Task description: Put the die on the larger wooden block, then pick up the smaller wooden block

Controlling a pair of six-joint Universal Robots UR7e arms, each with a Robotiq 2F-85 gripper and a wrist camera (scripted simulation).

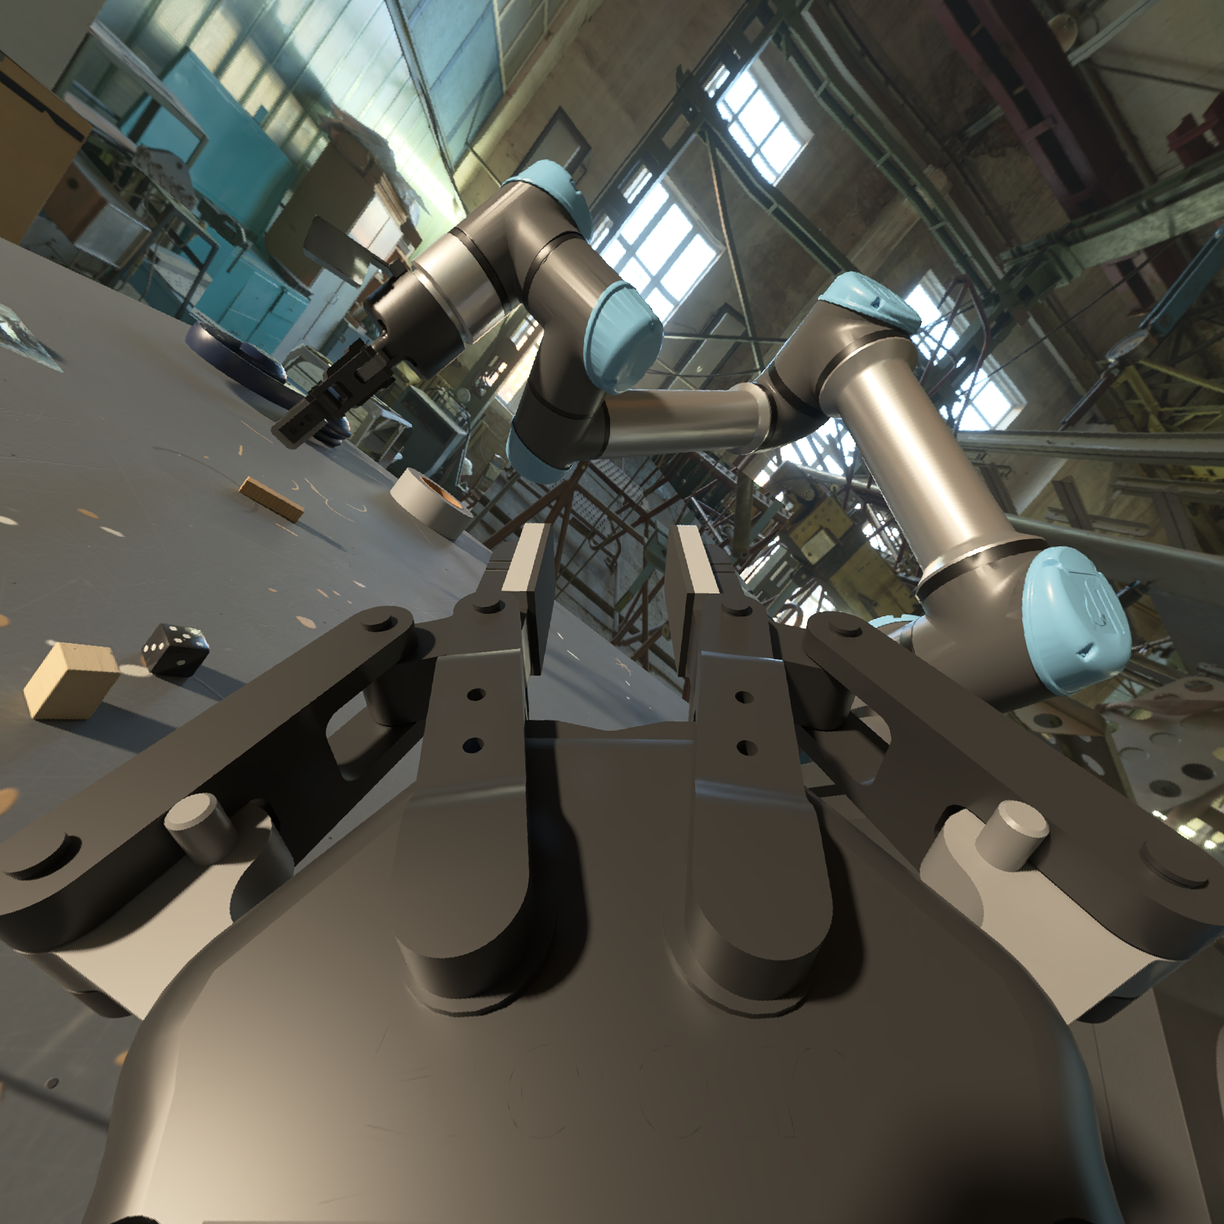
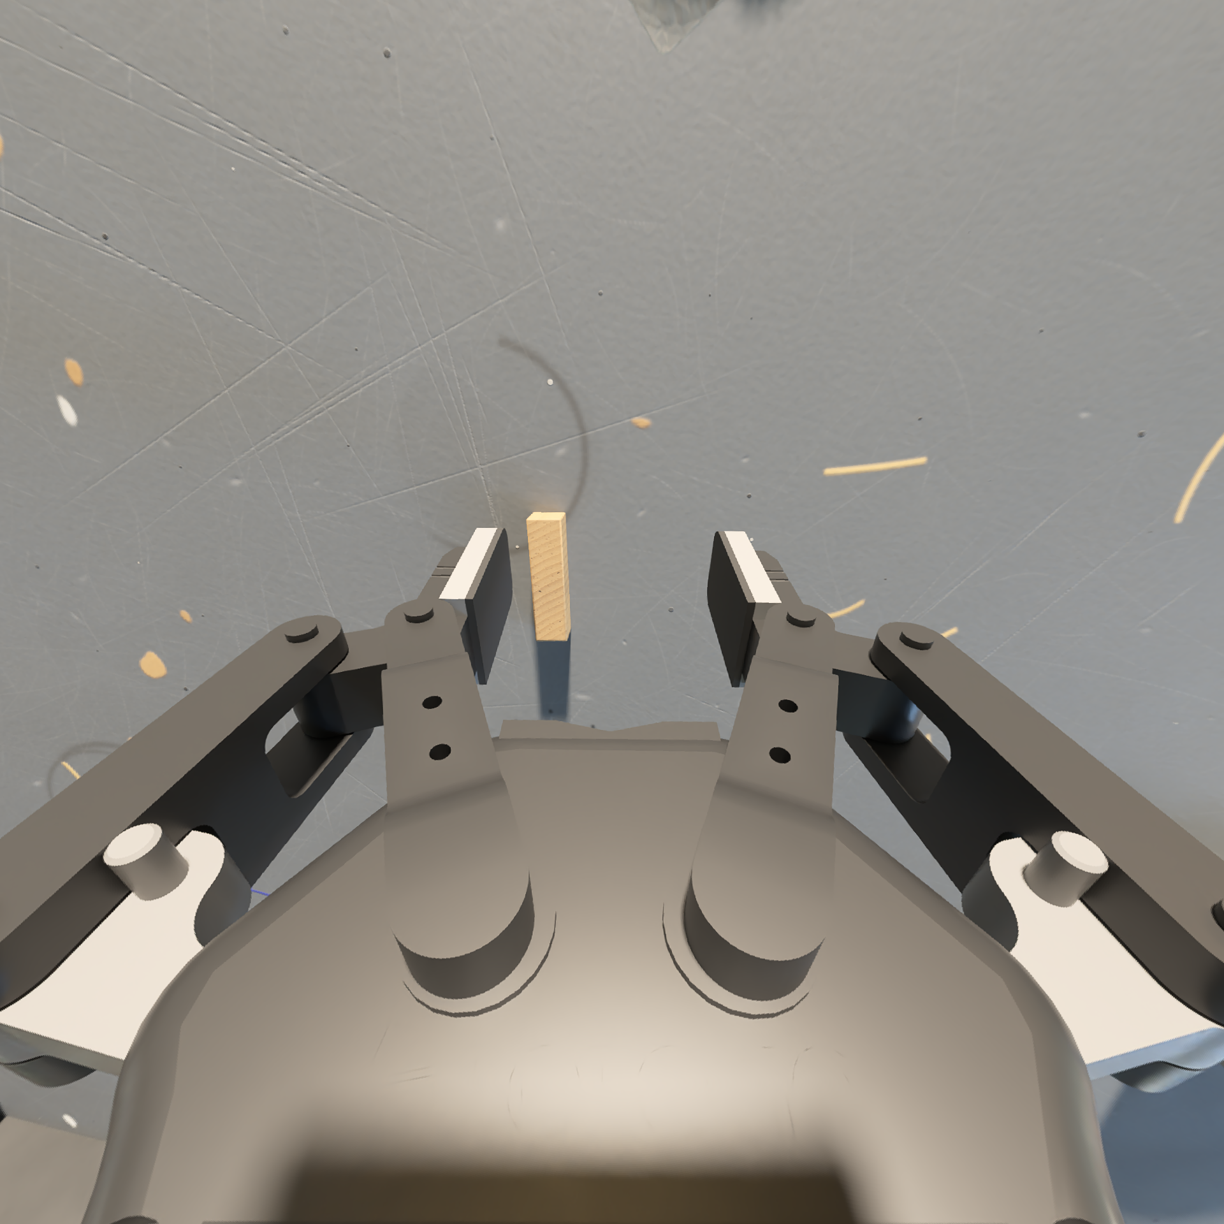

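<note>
In the left wrist view a black die (image 1: 175, 649) with white dots lies on the grey table, just right of a chunky wooden block (image 1: 69, 679) and apart from it. A thin, flat wooden block (image 1: 271, 498) lies farther off. My left gripper (image 1: 609, 569) is open and empty, off to the right of the die. My right gripper (image 1: 311, 414) hovers above the thin block. In the right wrist view the right gripper (image 2: 609, 583) is open, looking down, with the thin block (image 2: 548, 575) on the table between its fingers, nearer the left finger (image 2: 490, 596).
A roll of grey tape (image 1: 430, 500) stands near the table's far edge, right of the thin block. A pair of dark blue headphones lies behind the right gripper. The right arm (image 1: 695, 417) spans the upper view. A glassy object (image 1: 16, 334) lies at the far left.
</note>
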